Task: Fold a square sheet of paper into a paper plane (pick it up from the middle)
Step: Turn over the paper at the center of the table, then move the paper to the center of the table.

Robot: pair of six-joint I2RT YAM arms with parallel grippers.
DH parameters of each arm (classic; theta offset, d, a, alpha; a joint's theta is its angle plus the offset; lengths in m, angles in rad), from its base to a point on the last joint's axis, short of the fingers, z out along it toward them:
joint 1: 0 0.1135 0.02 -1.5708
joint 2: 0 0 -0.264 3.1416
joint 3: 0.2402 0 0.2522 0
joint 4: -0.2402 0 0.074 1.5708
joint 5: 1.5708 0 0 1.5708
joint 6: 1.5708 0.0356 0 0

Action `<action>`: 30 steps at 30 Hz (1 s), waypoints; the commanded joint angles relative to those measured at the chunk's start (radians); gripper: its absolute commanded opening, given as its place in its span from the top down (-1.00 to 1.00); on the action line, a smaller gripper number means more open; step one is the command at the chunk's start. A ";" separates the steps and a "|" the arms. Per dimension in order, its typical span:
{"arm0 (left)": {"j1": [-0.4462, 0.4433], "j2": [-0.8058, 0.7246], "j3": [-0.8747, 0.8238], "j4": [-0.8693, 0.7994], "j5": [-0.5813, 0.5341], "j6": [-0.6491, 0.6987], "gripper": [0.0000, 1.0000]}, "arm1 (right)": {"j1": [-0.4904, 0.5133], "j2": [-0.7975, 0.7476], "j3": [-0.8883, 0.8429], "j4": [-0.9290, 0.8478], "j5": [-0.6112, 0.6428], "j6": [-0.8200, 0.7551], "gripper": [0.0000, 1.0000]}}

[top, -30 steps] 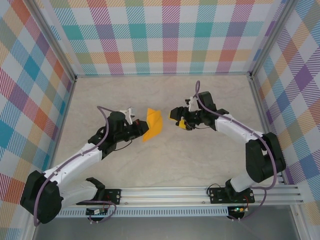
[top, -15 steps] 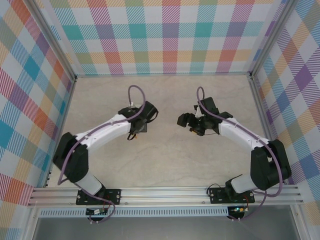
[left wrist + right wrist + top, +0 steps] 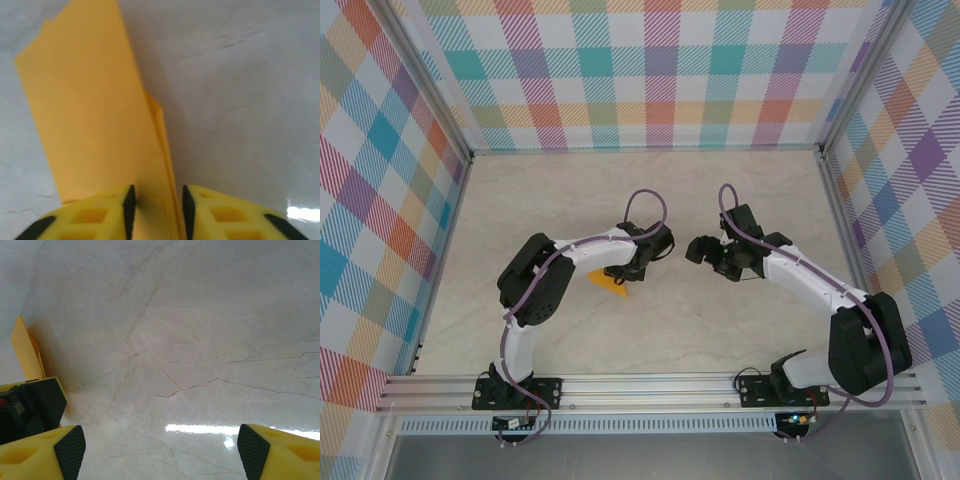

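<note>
Folded orange paper (image 3: 617, 290) sits mid-tabletop (image 3: 720, 330), just under the L end effector (image 3: 625, 274), which points down at it. L wrist view: the paper (image 3: 95, 105) runs away from the camera, its near end passing btwn the L end effector's (image 3: 157, 205) yellow fingers; jaws a little apart, straddling it, can't tell if the pads touch. R end effector (image 3: 694, 250) is near, to the right, apart from the paper, jaws spread wide w/ nothing btwn them (image 3: 160, 450). R wrist view has the paper (image 3: 22, 347) upright-ish at left.
</note>
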 commanded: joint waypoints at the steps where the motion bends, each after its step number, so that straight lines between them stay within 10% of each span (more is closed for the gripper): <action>1: 0.004 -0.059 0.031 0.068 0.114 0.018 0.13 | 0.001 -0.033 -0.011 -0.026 0.035 0.003 -0.65; 16: 0.233 -0.525 -0.318 0.254 0.285 -0.057 -0.61 | 0.217 0.124 0.099 0.102 -0.026 -0.019 -0.60; 30: 0.499 -0.778 -0.671 0.331 0.396 -0.142 -0.78 | 0.454 0.586 0.484 0.191 -0.079 -0.004 -0.12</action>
